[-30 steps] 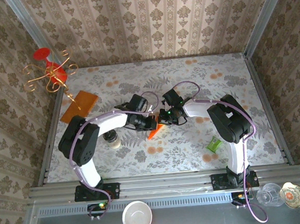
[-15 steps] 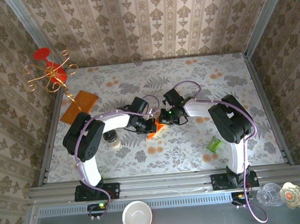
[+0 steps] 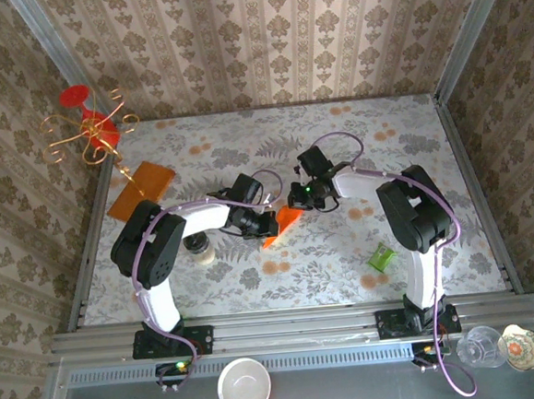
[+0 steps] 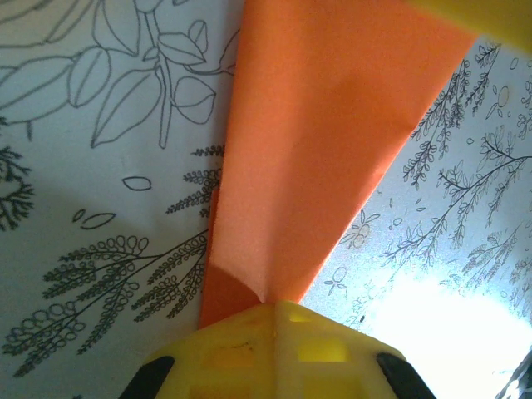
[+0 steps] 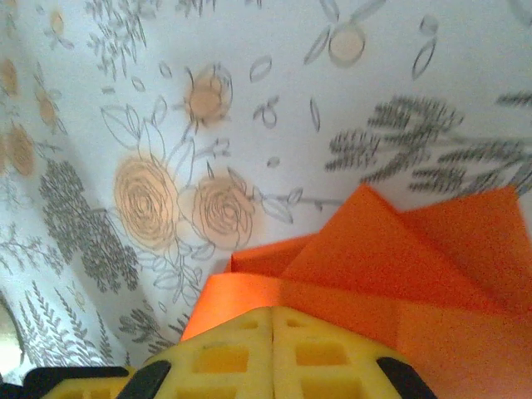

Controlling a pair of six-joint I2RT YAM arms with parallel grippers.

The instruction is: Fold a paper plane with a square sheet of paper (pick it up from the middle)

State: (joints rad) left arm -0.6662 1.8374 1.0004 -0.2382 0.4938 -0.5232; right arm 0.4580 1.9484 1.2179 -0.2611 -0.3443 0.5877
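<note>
1. At mid-bench [image 3: 384, 153], my two tools meet over the red-orange paper [image 4: 332, 141]. It is already creased into a tapering wedge and sits between the two wrists.
2. My left tool [image 4: 274, 309] is clamped tight on the wedge's narrow end. My right tool [image 5: 273, 320] is also closed, seemingly nipping the layered edge at the other end.
3. To do this fold well, I judge the left pinch should stay firm as an anchor. The right end should travel slowly along the crease with the layers kept aligned, never pulling hard enough to tear or slip the thin sheet.
4. Against half a second ago, the right wrist has swung toward the far side and its cable arches higher, uncovering more of the paper. The left arm has barely moved.
</note>
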